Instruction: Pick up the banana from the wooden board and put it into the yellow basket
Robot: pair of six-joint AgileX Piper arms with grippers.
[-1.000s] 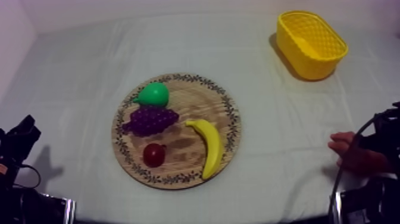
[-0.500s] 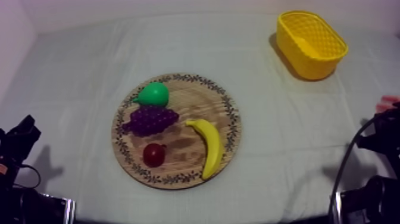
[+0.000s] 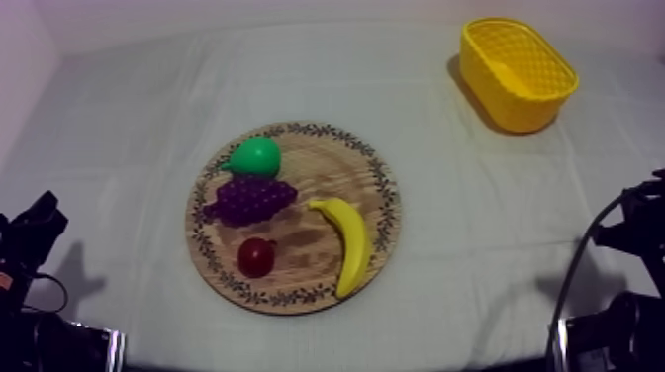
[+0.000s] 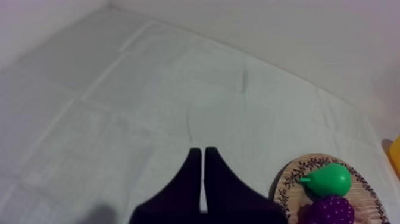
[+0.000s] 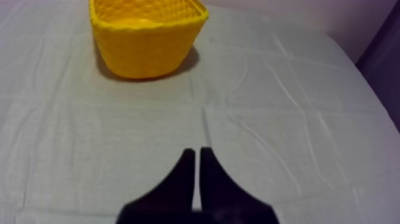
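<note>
Approach is what I am facing, by my judgement. The wooden board (image 3: pixel 327 163) is carrying 4 fruits, and the banana (image 3: pixel 346 242) is lying along its right side, nearest my right arm. So I am favouring the right gripper (image 5: pixel 196 152), still shut and over bare cloth. Both it and my left gripper (image 4: pixel 199 152) are sitting pinched into narrow wedges, holding nothing. The yellow basket (image 3: pixel 554 61), well apart at the far right, is looking empty.

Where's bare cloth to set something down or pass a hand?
Free: cloth between wooden board and yellow basket; the stretch behind the board; cloth at the board's left. Crowded: the board, with pear, grapes, small red fruit, banana.
</note>
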